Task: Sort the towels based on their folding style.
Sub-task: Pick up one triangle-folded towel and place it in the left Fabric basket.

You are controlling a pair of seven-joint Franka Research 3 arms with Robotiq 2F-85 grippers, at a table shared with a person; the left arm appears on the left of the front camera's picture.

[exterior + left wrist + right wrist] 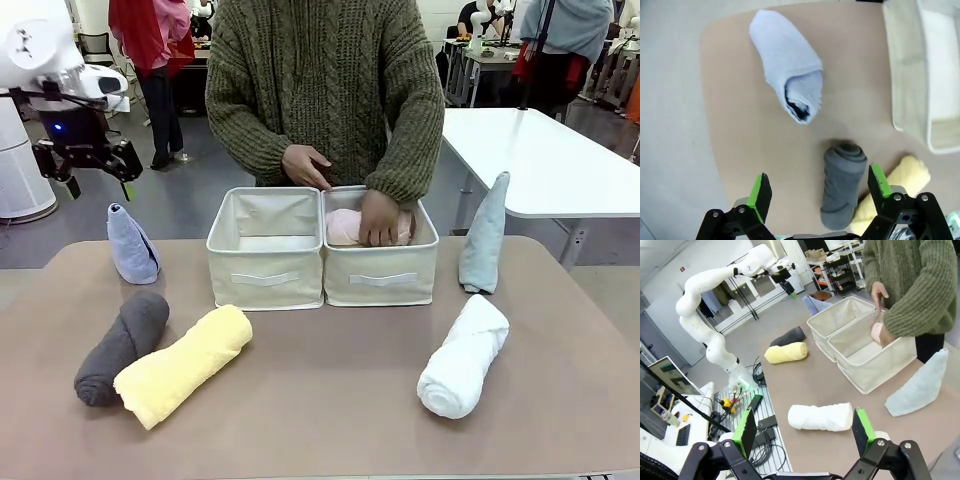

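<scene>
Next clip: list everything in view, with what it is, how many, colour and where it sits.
table: one, brown, under everything.
bins: two, beige fabric, side by side mid-table; left bin, right bin.
pink towel: one, in the right bin.
light blue cone towel: one, left of the bins.
pale teal cone towel: one, right of the bins.
dark grey rolled towel: one, front left.
yellow rolled towel: one, beside the grey one.
white rolled towel: one, front right.
person's hands: two; one at the bins' rim, one on the pink towel.
left gripper: black, green-padded fingers open, above the table's left end.
right gripper: same colours, open, holding nothing.
</scene>
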